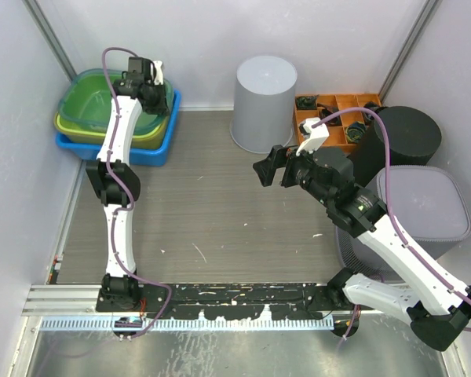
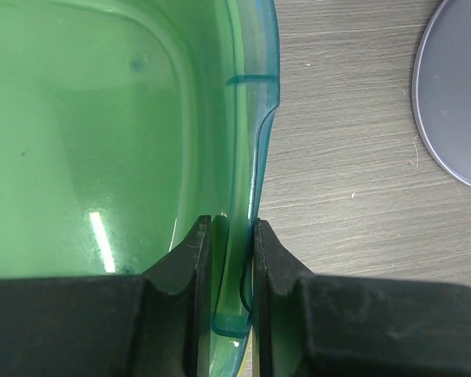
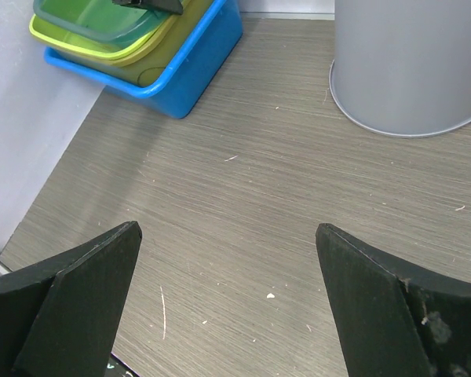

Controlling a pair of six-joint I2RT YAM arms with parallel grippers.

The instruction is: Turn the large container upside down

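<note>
A translucent green container [image 1: 102, 98] sits nested on top of a yellow-green one [image 1: 145, 135], inside a blue tub [image 1: 153, 149] at the back left. My left gripper [image 1: 153, 88] is shut on the green container's right rim; in the left wrist view the rim [image 2: 247, 157] runs between my two fingers and my gripper [image 2: 231, 236] pinches its wall. The stack also shows in the right wrist view [image 3: 102, 23]. My right gripper [image 1: 265, 169] is open and empty above the middle of the table, its jaws wide apart [image 3: 228, 243].
A grey bucket [image 1: 264, 102] stands base-up at the back centre, near the stack [image 2: 455, 86] [image 3: 412, 63]. An orange compartment tray [image 1: 334, 110], a black cylinder [image 1: 404, 141] and a grey lidded bin [image 1: 420, 208] fill the right side. White walls close in left and back.
</note>
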